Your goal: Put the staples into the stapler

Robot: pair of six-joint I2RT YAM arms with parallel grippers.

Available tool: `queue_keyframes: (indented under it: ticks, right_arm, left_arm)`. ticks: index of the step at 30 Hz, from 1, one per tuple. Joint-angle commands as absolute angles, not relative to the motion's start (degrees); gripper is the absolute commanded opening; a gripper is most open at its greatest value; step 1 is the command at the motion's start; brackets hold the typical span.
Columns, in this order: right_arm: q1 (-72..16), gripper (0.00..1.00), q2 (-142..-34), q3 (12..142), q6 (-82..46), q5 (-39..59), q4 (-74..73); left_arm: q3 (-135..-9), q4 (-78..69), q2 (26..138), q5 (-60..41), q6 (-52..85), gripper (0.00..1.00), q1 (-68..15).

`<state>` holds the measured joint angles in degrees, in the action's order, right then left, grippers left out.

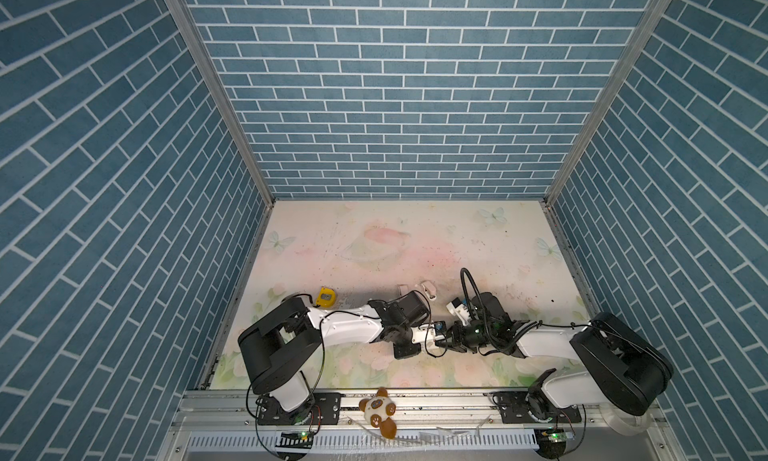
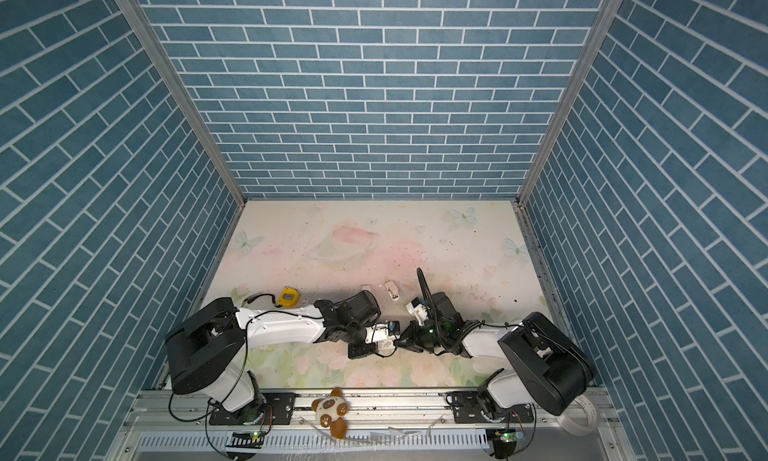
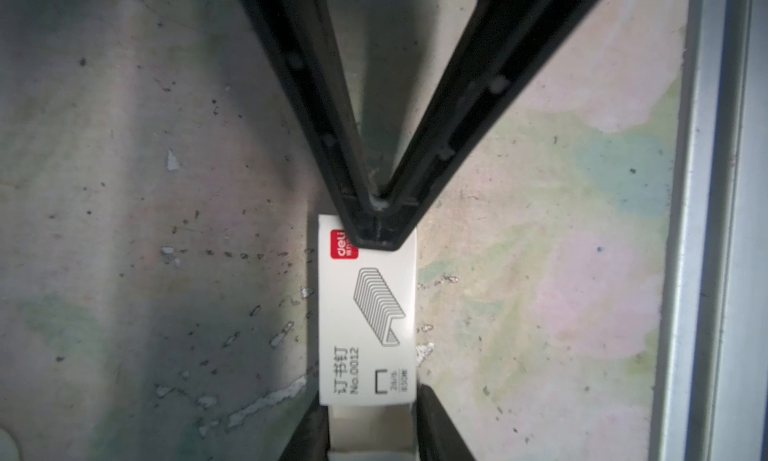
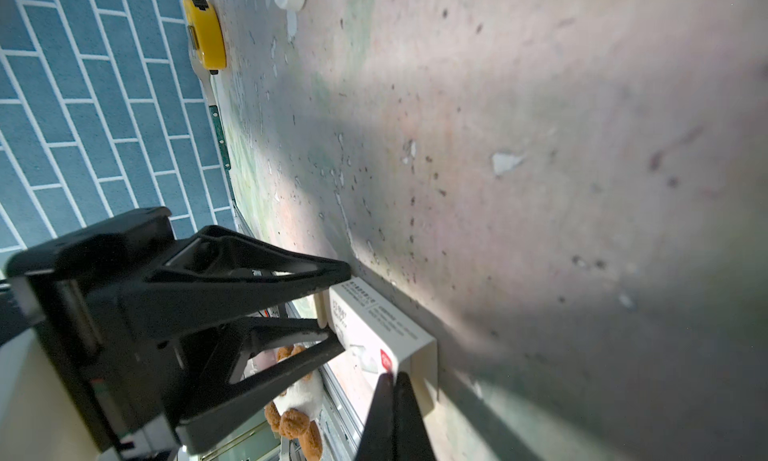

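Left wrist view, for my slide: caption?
Right tool pinches one end of the staples sleeve; left tool clamps the tray at the other.

Over the near middle of the table [image 1: 415, 238], the staple sleeve [image 3: 368, 313] spans left to right between the left gripper [image 3: 372, 438], around its tray [image 3: 365, 421], and the right gripper [image 3: 376, 226], with the stapler [image 1: 429, 290] just behind, the tape measure [image 1: 325, 297] far left and a plush toy [image 1: 378, 409] on the near rail [image 1: 436, 400].

In both top views the whole cell is seen from high above the near edge, tilted down at the table [image 1: 457, 238] [image 2: 415, 247] and the back wall beyond it, giving nearly one picture, slightly shifted. The wrist cameras are held close, low over the table. The staple box [image 3: 365, 313] [image 4: 376, 330] is shared by both — met from opposite ends
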<state>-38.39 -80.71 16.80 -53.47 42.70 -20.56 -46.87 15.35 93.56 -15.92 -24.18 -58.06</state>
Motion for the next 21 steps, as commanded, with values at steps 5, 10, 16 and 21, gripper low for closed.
queue_keyframes:
  ticks: [5,10,16,21]
  right_arm:
    - [-37.63,0.0,-80.1,15.57,-51.61,41.67,-19.79]
    - [-36.88,0.0,-79.22,14.84,-51.6,41.28,-19.63]
    - [-35.87,0.0,-77.79,14.11,-51.24,41.1,-18.29]
    - [-35.44,0.0,-76.84,13.84,-50.98,41.04,-17.31]
  left_arm:
    - [-47.07,17.5,95.49,-16.61,-24.35,0.27,-58.44]
    - [-47.17,17.58,95.62,-16.7,-24.35,0.26,-58.45]
    - [-47.22,17.67,95.67,-16.59,-24.35,0.26,-58.45]
    - [-47.32,17.68,95.84,-16.52,-24.21,0.26,-58.45]
